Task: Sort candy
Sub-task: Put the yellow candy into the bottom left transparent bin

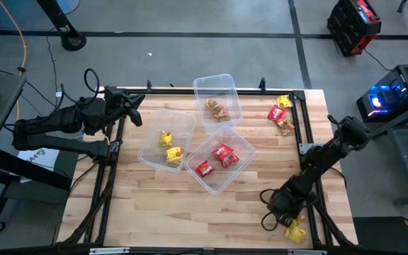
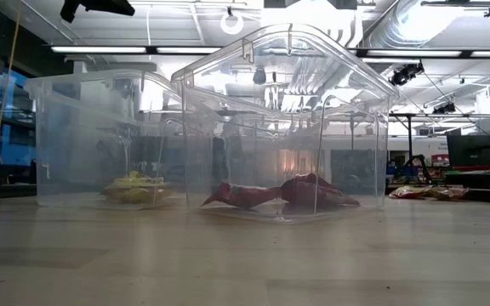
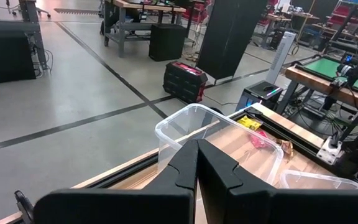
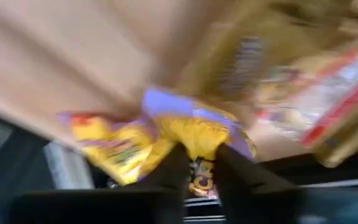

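Three tubs (image 1: pixel 217 99) hold sweets; right fingers (image 4: pixel 197 165) pinch a yellow candy (image 4: pixel 194 134).

Bright ceiling lights (image 2: pixel 143 48) give even light and glare on the clear tubs (image 2: pixel 287 119). The right wrist view is strongly blurred.

Three tubs cluster mid-table: the far tub (image 1: pixel 217 100) holds two sweets (image 1: pixel 218 110), and taking it as landmark, the left tub (image 1: pixel 166 139) sits nearer and leftward with two packets (image 1: pixel 170 146) inside, while the near tub (image 1: pixel 222 161) lies directly before it, touching both, with three packets (image 1: pixel 219 159) in it. To the far tub's right — apart from it, near the table's right edge (image 1: pixel 331 152) — loose candy (image 1: pixel 281 114) lies on the wood. Well before and right of it, at the near right corner, the right gripper (image 1: pixel 290 221) sits over more packets (image 1: pixel 295 230); the left gripper (image 1: pixel 134 110) waits to its left at the table's left edge.
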Controlling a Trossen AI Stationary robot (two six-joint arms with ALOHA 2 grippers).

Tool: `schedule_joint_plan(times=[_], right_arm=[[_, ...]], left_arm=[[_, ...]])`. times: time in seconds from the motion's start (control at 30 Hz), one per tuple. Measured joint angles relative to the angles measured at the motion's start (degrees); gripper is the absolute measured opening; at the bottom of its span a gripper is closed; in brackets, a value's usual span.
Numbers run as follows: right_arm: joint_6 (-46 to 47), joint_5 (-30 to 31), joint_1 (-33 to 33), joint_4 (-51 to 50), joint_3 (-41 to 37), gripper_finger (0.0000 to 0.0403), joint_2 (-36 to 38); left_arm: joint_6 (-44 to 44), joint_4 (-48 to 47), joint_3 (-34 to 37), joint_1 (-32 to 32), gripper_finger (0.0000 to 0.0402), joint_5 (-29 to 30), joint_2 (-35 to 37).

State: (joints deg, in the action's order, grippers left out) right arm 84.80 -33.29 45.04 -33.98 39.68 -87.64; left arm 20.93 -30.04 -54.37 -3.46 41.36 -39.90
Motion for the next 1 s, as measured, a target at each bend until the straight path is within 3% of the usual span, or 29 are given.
schedule_joint_plan(times=[0.07,0.27,0.4,0.5,0.6,0.73,0.9,1.0], right_arm=[[-1.8,0.2,-0.1,-0.8,2.6,0.0017,1.0],[-7.7,3.8,-3.2,-14.3,15.7,0.0005,8.8],[-17.0,16.9,-10.4,-23.3,25.2,0.0006,13.9],[-27.4,31.3,-18.7,-21.5,30.6,0.0002,15.7],[-40.6,38.3,-28.4,-12.4,33.1,0.0002,15.4],[-55.6,34.2,-40.1,9.5,33.1,0.0001,11.0],[-59.2,25.8,-48.4,35.1,33.2,0.0001,-0.2],[-58.2,24.0,-50.8,40.6,36.4,0.0014,-7.6]], left_arm=[[0.0,0.3,0.0,0.0,0.0,0.1,0.0],[0.0,0.4,0.0,0.0,0.0,0.3,0.0],[0.0,0.4,0.0,0.0,0.0,1.3,0.0],[0.0,0.4,0.0,0.0,0.0,1.4,0.0],[0.4,0.4,0.0,0.0,0.0,1.2,0.0],[2.5,0.4,0.0,0.0,0.0,1.2,0.0],[3.7,0.4,0.0,0.0,0.0,1.2,0.0],[4.4,0.4,0.0,0.0,0.0,1.2,0.0]])
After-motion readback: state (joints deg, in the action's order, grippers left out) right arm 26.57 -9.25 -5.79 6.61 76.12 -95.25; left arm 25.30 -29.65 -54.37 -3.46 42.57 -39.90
